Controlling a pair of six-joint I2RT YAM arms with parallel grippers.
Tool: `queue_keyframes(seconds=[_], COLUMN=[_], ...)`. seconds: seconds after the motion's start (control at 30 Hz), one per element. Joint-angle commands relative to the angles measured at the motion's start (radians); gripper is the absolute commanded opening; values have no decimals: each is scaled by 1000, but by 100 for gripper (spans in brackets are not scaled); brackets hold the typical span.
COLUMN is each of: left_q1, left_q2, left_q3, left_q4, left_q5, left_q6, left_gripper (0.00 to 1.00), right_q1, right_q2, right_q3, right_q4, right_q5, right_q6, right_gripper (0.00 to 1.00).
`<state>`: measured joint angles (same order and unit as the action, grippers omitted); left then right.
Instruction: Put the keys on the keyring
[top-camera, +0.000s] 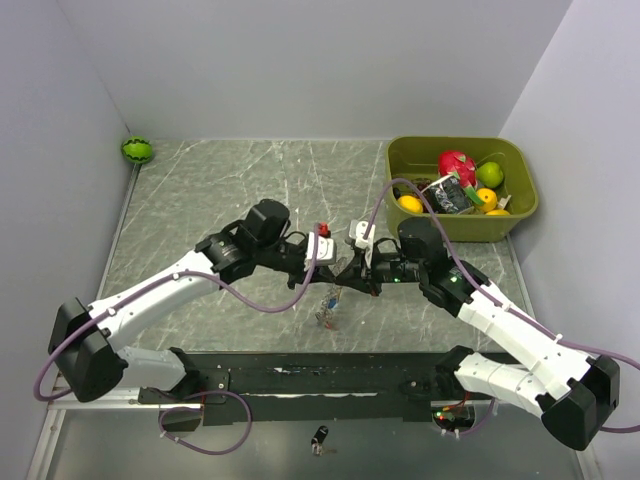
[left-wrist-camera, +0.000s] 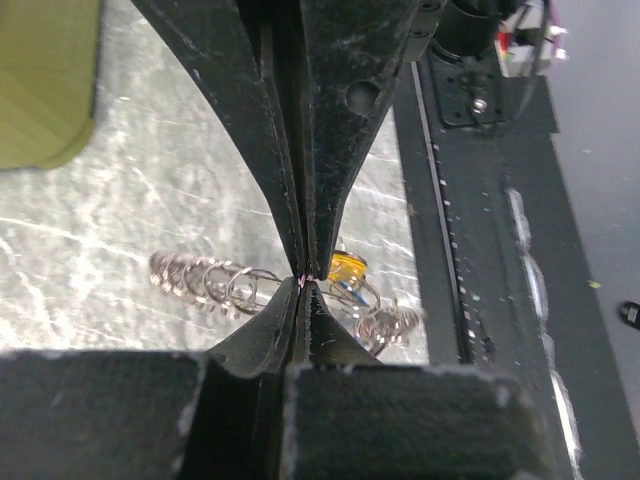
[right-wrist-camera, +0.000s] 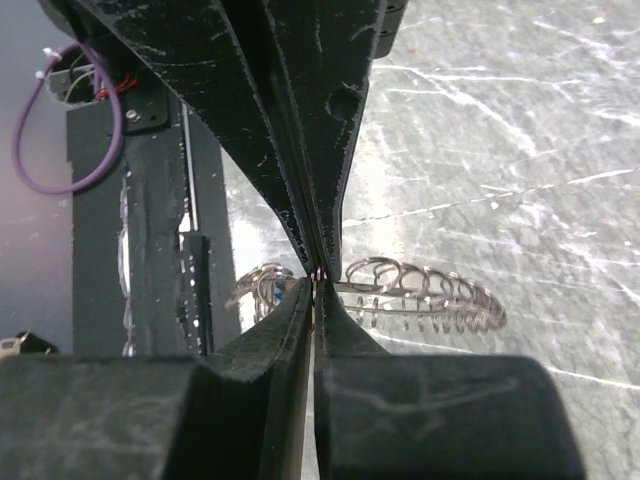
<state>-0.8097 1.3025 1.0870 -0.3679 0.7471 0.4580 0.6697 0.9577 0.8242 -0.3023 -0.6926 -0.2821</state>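
The keyring (top-camera: 327, 306) is a loop of thin coiled wire that hangs well above the marble table (top-camera: 200, 200), at the point where both arms meet. My left gripper (top-camera: 340, 272) and right gripper (top-camera: 353, 276) stand tip to tip there. In the left wrist view the left gripper (left-wrist-camera: 307, 281) is shut, with the keyring (left-wrist-camera: 205, 281) wire running into its tips and a yellow-headed key (left-wrist-camera: 348, 268) right behind. The right gripper (right-wrist-camera: 318, 279) has its jaws pressed on the same keyring (right-wrist-camera: 430, 296) wire. A blue key head (right-wrist-camera: 275, 292) shows to the left.
A green bin (top-camera: 400, 160) of toy fruit stands at the back right. A small green melon ball (top-camera: 137, 150) lies in the far left corner. A black fob (top-camera: 319, 437) rests on the near ledge in front of the black base rail (top-camera: 300, 378). A small red piece (top-camera: 322, 230) shows by the left wrist.
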Motion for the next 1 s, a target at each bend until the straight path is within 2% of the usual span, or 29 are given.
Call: queue_keyframes(seconds=[0.0, 0.07, 0.1, 0.3, 0.37, 0.53, 0.67, 0.77, 0.97], left_q1=[-3, 0, 1, 32, 44, 83, 104, 118, 145], left_q2=[-78, -115, -127, -203, -229, -287, -312, -318, -286], left_q3=[-55, -97, -113, -217, -258, -364, -456, -507, -541], left_q4=[188, 263, 286, 486, 530, 799, 981, 1134, 1311], left_q5=[-17, -37, -38, -40, -32, -19, 6, 41, 113], left_q6=[-45, -59, -71, -157, -173, -284, -370, -435, -554], left_gripper=[1, 1, 1, 1, 1, 1, 1, 1, 1], right_q1=[1, 2, 1, -33, -48, -123, -174, -185, -186], right_q2=[-28, -34, -39, -94, -106, -146, -189, -186, -139], right_q3=[6, 6, 4, -39, -51, -103, -154, -143, -100], right_q4=[130, 146, 153, 259, 281, 357, 479, 503, 589], right_q5=[30, 63, 76, 94, 85, -25, -178, -257, -373], right_q6=[46, 67, 76, 168, 190, 227, 264, 259, 306], right_gripper=[26, 37, 46, 68, 70, 69, 64, 60, 56])
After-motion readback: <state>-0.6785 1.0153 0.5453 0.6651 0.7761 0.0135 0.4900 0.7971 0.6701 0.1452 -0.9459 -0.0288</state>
